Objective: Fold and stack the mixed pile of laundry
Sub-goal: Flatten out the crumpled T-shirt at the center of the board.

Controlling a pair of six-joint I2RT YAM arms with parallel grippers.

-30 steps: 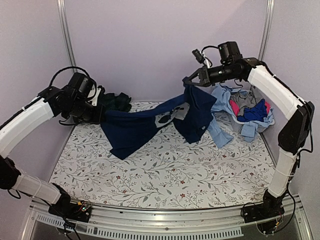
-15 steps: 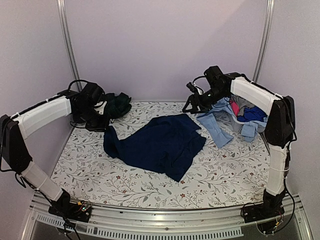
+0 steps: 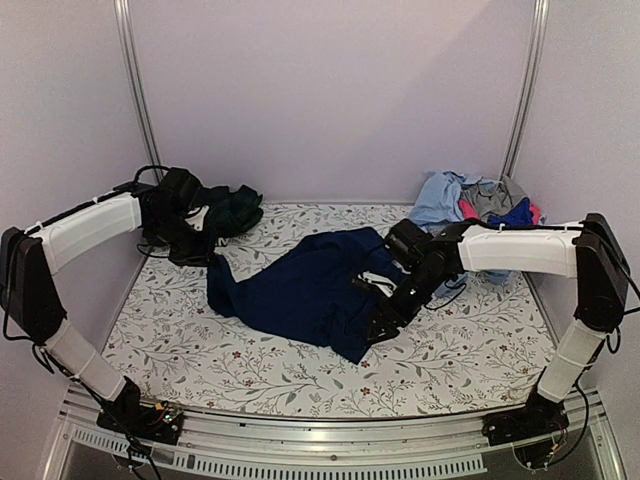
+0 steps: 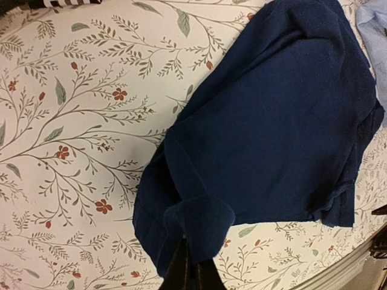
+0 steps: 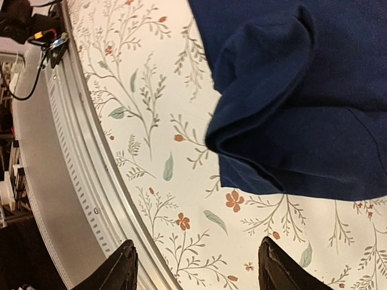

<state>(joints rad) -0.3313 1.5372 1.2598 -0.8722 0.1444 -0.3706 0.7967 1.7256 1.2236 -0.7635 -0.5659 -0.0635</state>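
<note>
Navy T-shirt (image 3: 310, 290): you see it crumpled and half spread in the middle of the floral sheet (image 3: 300, 375) covering the table (image 3: 330, 432). Its near right corner is doubled over on itself. Its far left corner narrows to a point at your left arm (image 3: 90, 225).

Laundry pile (image 3: 475, 200): light blue, grey, pink and bright blue cloth heaped in the back right corner, apart from the shirt. A dark green piece (image 3: 235, 208) lies in the back left corner.

Left jaws: closed tight, pinching the shirt's left corner. In your left wrist view, navy cloth bunches right at the fingertips (image 4: 181, 272).

Right jaws: wide apart, holding nothing. On your right arm (image 3: 520, 250), the fingers (image 5: 124, 266) hang over bare sheet just beside the shirt's near right edge.
</note>
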